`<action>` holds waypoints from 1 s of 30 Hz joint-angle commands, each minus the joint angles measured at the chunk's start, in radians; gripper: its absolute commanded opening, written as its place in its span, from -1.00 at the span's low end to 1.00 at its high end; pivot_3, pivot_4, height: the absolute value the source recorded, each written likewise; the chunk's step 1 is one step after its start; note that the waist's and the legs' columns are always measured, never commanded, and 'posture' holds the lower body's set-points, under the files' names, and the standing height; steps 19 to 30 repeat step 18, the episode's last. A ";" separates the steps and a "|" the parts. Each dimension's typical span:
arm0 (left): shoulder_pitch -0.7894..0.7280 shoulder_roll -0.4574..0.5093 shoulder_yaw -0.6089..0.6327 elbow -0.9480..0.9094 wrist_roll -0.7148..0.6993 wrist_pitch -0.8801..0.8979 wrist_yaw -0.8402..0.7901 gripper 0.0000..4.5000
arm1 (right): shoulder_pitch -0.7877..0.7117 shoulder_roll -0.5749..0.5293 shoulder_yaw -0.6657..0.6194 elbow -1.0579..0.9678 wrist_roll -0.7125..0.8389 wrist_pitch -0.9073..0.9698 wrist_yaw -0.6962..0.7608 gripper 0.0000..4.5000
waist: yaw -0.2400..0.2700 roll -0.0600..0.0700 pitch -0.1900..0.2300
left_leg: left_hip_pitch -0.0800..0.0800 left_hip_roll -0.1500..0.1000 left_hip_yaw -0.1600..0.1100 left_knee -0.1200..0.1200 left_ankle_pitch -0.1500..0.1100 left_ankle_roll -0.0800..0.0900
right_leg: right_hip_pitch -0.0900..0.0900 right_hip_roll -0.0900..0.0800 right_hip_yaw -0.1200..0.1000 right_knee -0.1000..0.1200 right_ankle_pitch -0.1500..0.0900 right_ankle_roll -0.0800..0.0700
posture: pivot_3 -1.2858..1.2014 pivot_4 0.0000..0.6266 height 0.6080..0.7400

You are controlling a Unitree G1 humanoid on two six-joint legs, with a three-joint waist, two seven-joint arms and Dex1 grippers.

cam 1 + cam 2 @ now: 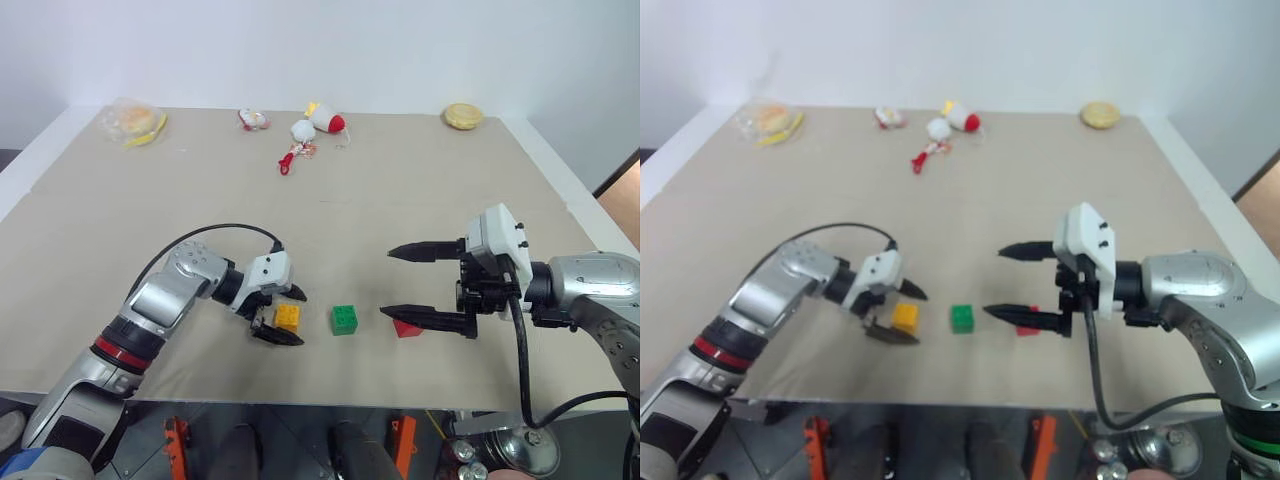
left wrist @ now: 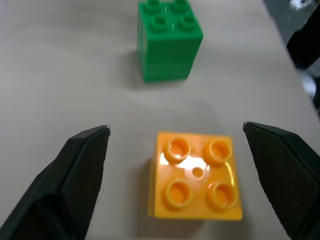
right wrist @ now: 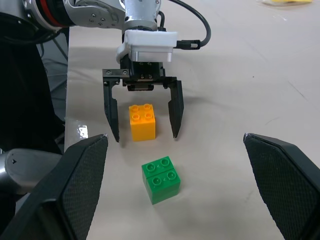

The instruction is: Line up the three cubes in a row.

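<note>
red cube [image 1: 406, 328] partly hidden behind right end effector [image 1: 405, 283] lower finger, studs not discernible

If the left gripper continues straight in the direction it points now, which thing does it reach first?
Most likely the orange-yellow studded plastic cube, which sits between the open fingers of the left gripper. Beyond it in roughly the same line stands the green studded plastic cube, apart from the first.

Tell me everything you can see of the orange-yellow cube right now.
The glossy orange-yellow plastic building-block cube has four round studs on top. It stands upright on the beige tabletop, leftmost of the row, apart from the green studded plastic cube. The left pincer stands open around it, one black finger on each side, neither touching.
</note>
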 commanded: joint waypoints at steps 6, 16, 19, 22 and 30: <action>0.000 -0.176 0.413 -0.106 -0.156 0.085 0.498 0.99 | 0.066 0.261 -0.134 0.078 -0.043 -0.105 -0.313 1.00 | -0.001 0.000 0.000 | 0.001 0.000 -0.001 0.001 0.000 0.000 | 0.002 0.000 -0.001 0.000 0.003 0.005 | 0.03 -0.52 0.96; 0.272 -0.382 0.595 -0.154 0.023 -0.129 1.101 0.99 | 0.185 0.605 -0.198 0.271 -0.387 -0.453 -0.766 1.00 | 0.002 0.001 -0.002 | 0.002 -0.002 -0.001 0.002 0.000 0.000 | 0.003 0.000 0.001 0.000 0.005 0.008 | 0.03 -0.52 0.96; 0.291 -0.404 0.586 -0.137 0.045 -0.166 1.145 0.99 | 0.186 0.647 -0.177 0.314 -0.440 -0.505 -0.812 1.00 | 0.002 0.001 -0.002 | 0.002 -0.002 -0.001 0.002 0.001 -0.001 | 0.003 0.000 0.001 0.000 0.006 0.007 | 0.03 -0.52 0.96; 0.291 -0.404 0.586 -0.137 0.045 -0.166 1.145 0.99 | 0.186 0.647 -0.177 0.314 -0.440 -0.505 -0.812 1.00 | 0.002 0.001 -0.002 | 0.002 -0.002 -0.001 0.002 0.001 -0.001 | 0.003 0.000 0.001 0.000 0.006 0.007 | 0.03 -0.52 0.96; 0.291 -0.404 0.586 -0.137 0.045 -0.166 1.145 0.99 | 0.186 0.647 -0.177 0.314 -0.440 -0.505 -0.812 1.00 | 0.002 0.001 -0.002 | 0.002 -0.002 -0.001 0.002 0.001 -0.001 | 0.003 0.000 0.001 0.000 0.006 0.007 | 0.03 -0.52 0.96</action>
